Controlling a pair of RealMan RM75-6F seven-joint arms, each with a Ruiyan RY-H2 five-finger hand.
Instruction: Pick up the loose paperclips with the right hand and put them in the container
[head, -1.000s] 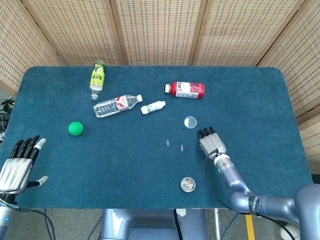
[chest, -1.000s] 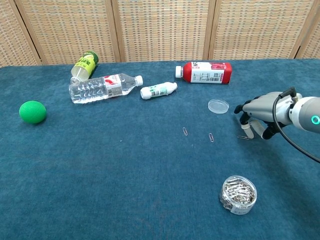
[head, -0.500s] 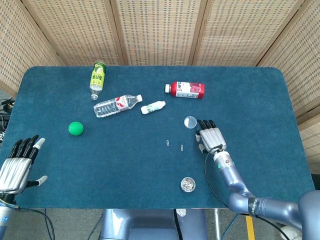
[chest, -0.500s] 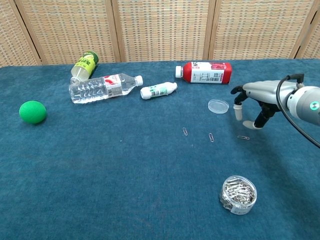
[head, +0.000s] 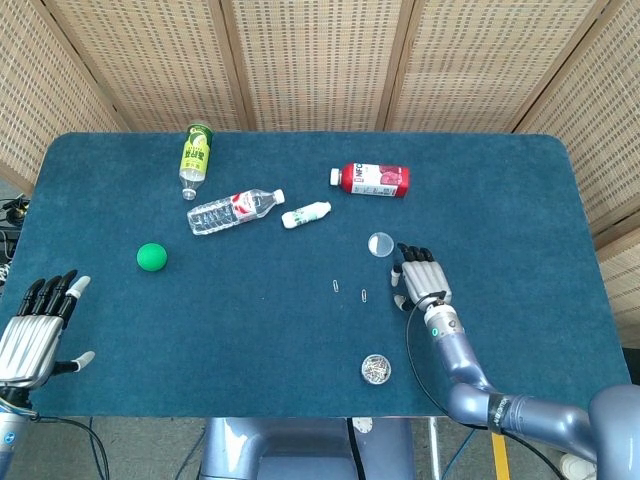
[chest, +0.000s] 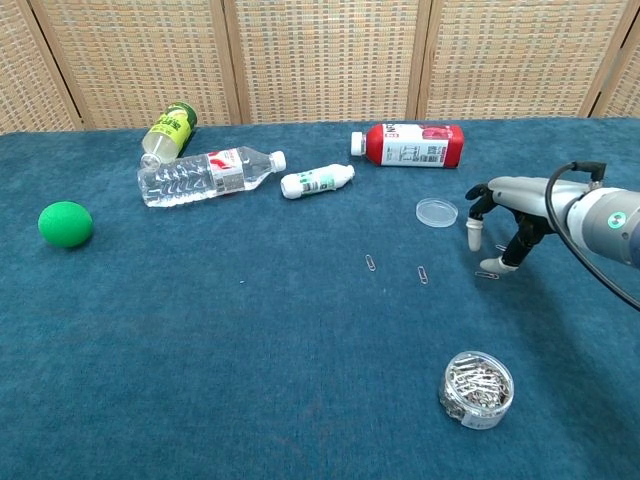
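Observation:
Four loose paperclips lie on the blue cloth: one (chest: 371, 262), a second (chest: 422, 274), a third further right, and a fourth just behind it. My right hand (chest: 505, 215) hovers over that third clip with fingers pointing down and apart; one fingertip (chest: 510, 265) sits right beside the clip, which still lies flat on the cloth. From the head camera my right hand (head: 423, 282) is just right of two clips (head: 336, 286) (head: 365, 295). The round clear container (chest: 477, 388), full of paperclips, stands nearer the front edge. My left hand (head: 35, 330) is open at the lower left, over the table's front left corner.
A clear round lid (chest: 436, 211) lies just left of my right hand. Further back are a red bottle (chest: 410, 144), a small white bottle (chest: 318, 180), a clear water bottle (chest: 205, 175) and a green bottle (chest: 170, 128). A green ball (chest: 65, 223) sits far left.
My right hand rose off the third paperclip, uncovering it, then came down again with a fingertip beside it. The clip stayed on the cloth. My left hand has not moved.

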